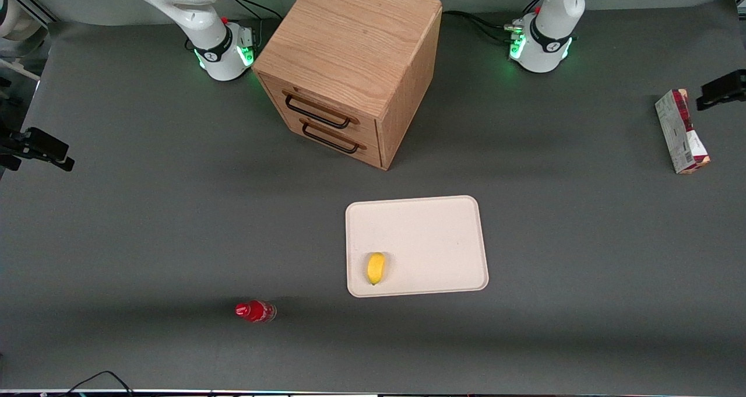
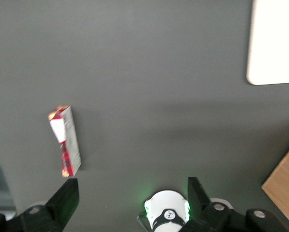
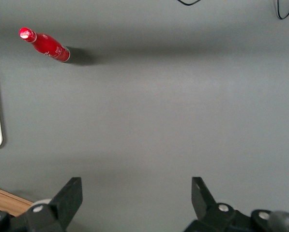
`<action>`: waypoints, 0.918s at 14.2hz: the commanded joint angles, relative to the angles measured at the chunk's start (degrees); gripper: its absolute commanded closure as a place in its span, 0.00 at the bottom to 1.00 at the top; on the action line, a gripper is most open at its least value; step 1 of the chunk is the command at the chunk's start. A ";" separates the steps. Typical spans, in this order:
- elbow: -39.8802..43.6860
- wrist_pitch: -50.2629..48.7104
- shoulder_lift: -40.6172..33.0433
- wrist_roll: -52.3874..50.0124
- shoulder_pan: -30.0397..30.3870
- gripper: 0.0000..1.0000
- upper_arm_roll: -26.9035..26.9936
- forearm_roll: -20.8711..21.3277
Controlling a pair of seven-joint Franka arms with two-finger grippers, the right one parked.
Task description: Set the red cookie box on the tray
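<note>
On the dark grey surface (image 1: pixel 175 222) the hand (image 2: pixel 129 193) hung high with fingers spread and empty, the red cookie box (image 2: pixel 65 140) lying below to one side, well apart from the tray (image 2: pixel 275 43), so it probably needed to descend squarely across the box's narrow width.

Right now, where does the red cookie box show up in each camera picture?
Front view: the red cookie box lies on the table at the working arm's end, apart from the tray.
Left wrist view: the box lies below the open gripper, jaws wide apart.
Right wrist view: not in it.
Shared landmark: the cream tray.
</note>
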 commanded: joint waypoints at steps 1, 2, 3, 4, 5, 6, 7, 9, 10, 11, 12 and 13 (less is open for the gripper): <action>-5.81 1.85 -0.40 5.13 -0.29 0.00 6.64 2.90; -8.97 4.48 -0.48 7.08 -0.20 0.00 9.28 3.52; -12.57 7.29 -0.66 9.01 -0.20 0.00 11.65 3.61; -16.44 10.36 -0.75 10.51 -0.20 0.00 13.77 3.79; -20.48 13.87 -0.84 12.00 -0.12 0.00 16.22 3.96; -24.78 17.91 -1.01 13.76 -0.12 0.00 18.42 4.14; -28.65 22.21 -1.10 16.56 -0.03 0.00 20.62 4.93; -35.86 31.62 -0.40 21.23 -0.03 0.00 25.46 5.28; -39.38 35.84 -0.14 22.73 -0.03 0.00 26.96 5.28; -42.98 40.58 -0.05 23.79 0.06 0.00 28.54 5.28; -46.06 45.06 0.39 24.49 0.06 0.00 30.03 5.28; -48.70 49.11 1.18 24.85 0.15 0.00 30.74 5.28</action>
